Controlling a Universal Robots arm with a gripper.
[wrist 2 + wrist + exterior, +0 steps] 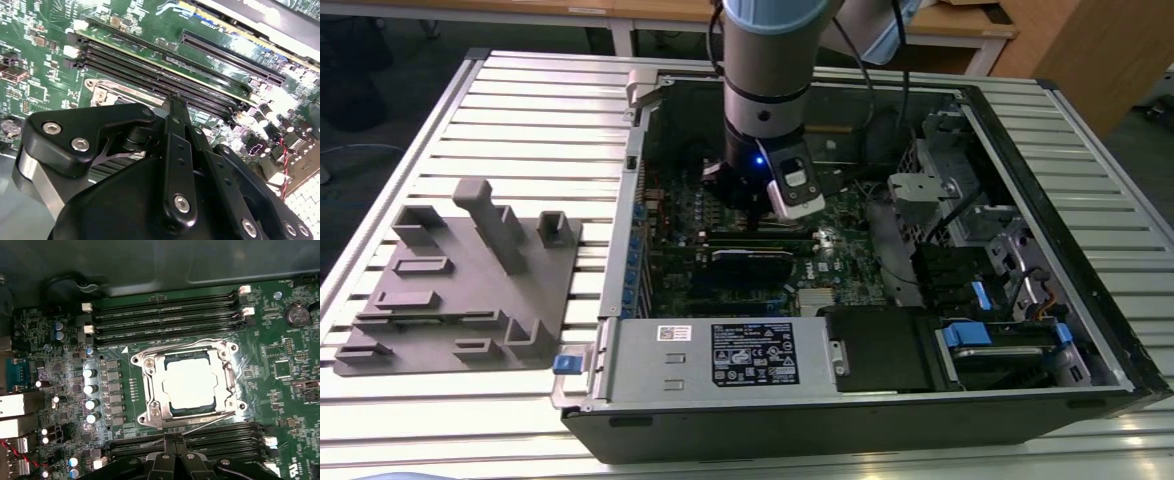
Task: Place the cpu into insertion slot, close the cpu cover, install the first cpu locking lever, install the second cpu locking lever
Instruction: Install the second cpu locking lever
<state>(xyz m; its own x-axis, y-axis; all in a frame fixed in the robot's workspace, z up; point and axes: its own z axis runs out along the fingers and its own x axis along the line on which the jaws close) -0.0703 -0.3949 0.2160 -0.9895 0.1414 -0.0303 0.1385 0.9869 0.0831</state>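
cpu [192, 384] pale silvery square, seated in insertion slot [150, 390] w/ cpu cover [226, 385] down; gripper [173, 440] fingers together, empty

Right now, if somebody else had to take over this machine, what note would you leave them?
Gripper: fingers shut, holding nothing, poised above the green board beside the insertion slot.
The cpu sits in the slot.
The cpu cover lies down over it, framing the chip.
Done: cpu placed, cover closed.
Left: two wire levers, one along one side and one angled out on the gripper's side. I cannot tell whether either is latched.
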